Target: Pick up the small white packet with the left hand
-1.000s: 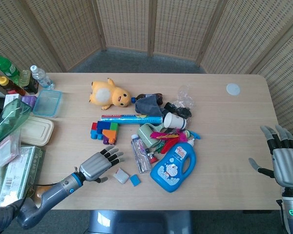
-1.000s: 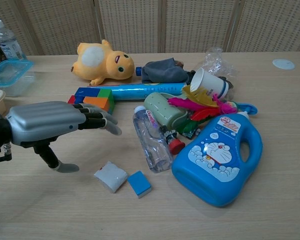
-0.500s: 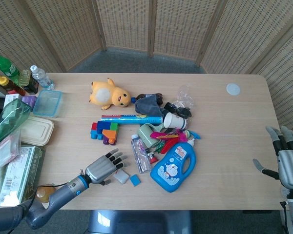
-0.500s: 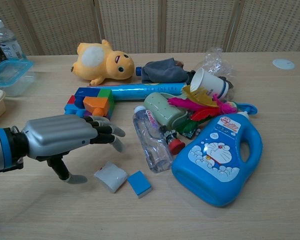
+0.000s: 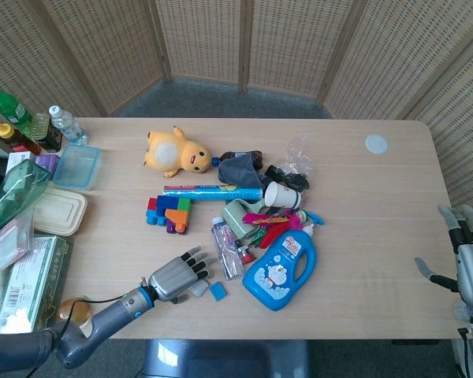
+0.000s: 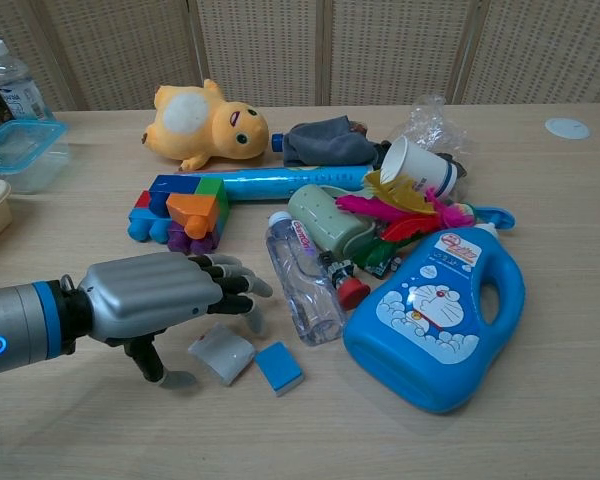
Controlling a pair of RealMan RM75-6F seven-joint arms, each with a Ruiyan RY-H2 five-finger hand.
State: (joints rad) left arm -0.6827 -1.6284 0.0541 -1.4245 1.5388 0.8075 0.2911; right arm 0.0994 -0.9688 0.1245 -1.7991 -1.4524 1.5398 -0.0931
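Note:
The small white packet lies flat on the table next to a small blue block; in the head view the packet peeks out from under my fingers. My left hand hovers palm-down over the packet's left half, fingers spread toward the clear bottle, thumb down beside the packet. Nothing is gripped. The left hand is also seen from above. My right hand hangs open at the table's far right edge, holding nothing.
A clear plastic bottle lies just right of my left fingers. Beyond it sit a blue Doraemon jug, a building-block stack, a yellow plush, a paper cup and feathers. Food boxes line the left side.
My left hand has moved right and toward the near edge, lowering over the white packet and now covering part of it. The right hand has drawn back slightly toward the frame's right edge.

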